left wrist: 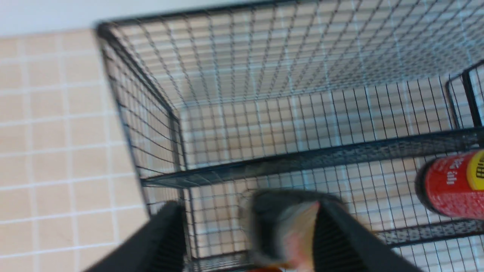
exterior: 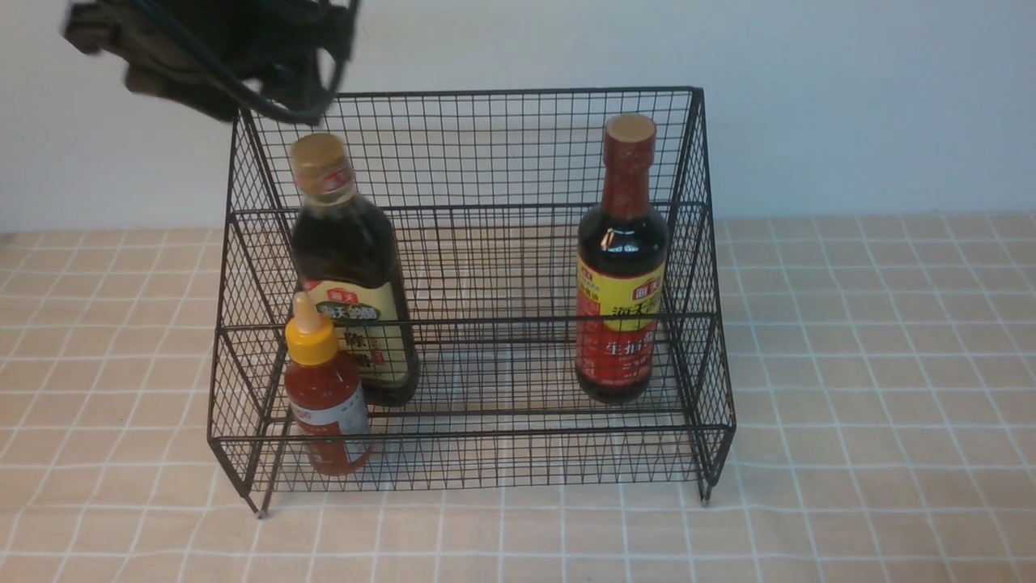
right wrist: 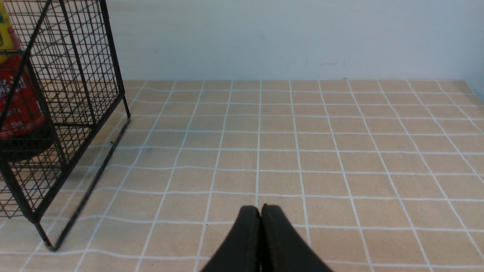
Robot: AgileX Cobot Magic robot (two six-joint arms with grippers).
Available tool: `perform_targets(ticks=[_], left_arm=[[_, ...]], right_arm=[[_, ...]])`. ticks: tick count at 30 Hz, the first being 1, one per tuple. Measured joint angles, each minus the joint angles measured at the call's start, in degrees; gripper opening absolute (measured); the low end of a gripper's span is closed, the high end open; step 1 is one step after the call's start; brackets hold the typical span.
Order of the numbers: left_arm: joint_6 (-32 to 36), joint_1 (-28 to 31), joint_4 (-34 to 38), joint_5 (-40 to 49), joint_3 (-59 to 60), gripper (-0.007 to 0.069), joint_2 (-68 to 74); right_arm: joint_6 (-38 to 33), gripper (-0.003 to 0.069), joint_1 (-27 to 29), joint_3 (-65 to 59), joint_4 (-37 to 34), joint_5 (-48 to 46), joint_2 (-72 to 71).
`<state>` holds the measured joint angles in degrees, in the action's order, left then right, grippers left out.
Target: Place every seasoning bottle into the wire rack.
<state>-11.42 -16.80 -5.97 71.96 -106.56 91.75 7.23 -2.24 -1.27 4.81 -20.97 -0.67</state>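
All three seasoning bottles (exterior: 622,259) stood inside the wire rack (exterior: 477,210), two at its left end, while the left gripper (left wrist: 245,230), released and empty, hung above them and should lift straight up, clear of the gold-capped bottle (exterior: 348,267).

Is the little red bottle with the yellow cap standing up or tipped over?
Standing up. The little red bottle stands upright on the front tier of the wire rack, nozzle pointing up.
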Motion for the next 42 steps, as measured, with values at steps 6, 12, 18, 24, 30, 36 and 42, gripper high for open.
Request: perform_targets(ticks=[6, 12, 18, 24, 30, 36, 42], left_arm=[[0.2, 0.0, -1.0, 0.1, -0.5, 0.0042, -9.3], [1.2, 0.0, -0.7, 0.4, 0.6, -0.0007, -19.8], [2.4, 0.0, 2.8, -2.9, 17.0, -0.0007, -35.3], [2.5, 0.0, 3.4, -13.5, 37.6, -0.0007, -50.5], [2.5, 0.0, 3.8, -15.3, 51.7, -0.0007, -60.3], [2.6, 0.0, 3.6, -15.0, 58.6, -0.0007, -63.7], [2.6, 0.1, 1.4, -17.6, 60.1, -0.0007, -64.2]], right_arm=[[0.0, -0.0015, 0.0, 0.0, 0.0, 0.0, 0.0], [0.0, -0.0015, 0.0, 0.0, 0.0, 0.0, 0.0], [0.0, -0.0015, 0.0, 0.0, 0.0, 0.0, 0.0], [0.0, -0.0015, 0.0, 0.0, 0.0, 0.0, 0.0], [0.0, -0.0015, 0.0, 0.0, 0.0, 0.0, 0.0], [0.0, -0.0015, 0.0, 0.0, 0.0, 0.0, 0.0], [0.0, -0.0015, 0.0, 0.0, 0.0, 0.0, 0.0]])
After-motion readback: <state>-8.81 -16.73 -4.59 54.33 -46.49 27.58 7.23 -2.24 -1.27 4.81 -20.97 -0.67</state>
